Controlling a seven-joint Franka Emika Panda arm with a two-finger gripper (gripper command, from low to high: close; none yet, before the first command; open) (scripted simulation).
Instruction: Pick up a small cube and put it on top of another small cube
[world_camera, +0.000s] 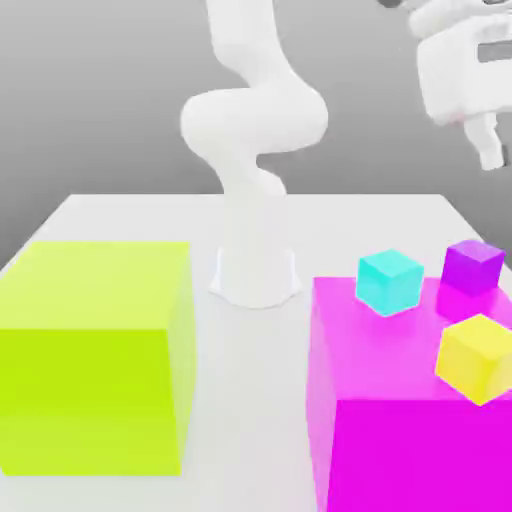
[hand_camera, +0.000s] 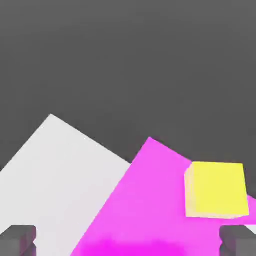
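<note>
On the magenta block at the exterior view's right sit three small cubes, apart: cyan, purple, yellow. High above them hangs the gripper, fingers spread wide, holding nothing. A lime block sits left.

Exterior view: the arm passes out past the upper frame edge, and the end effector is clipped at the right edge. The magenta block is cut by the lower and right edges; the lime block is clipped at the left. Hand view: the fingertips show as stubs cut by the lower edge.
</note>
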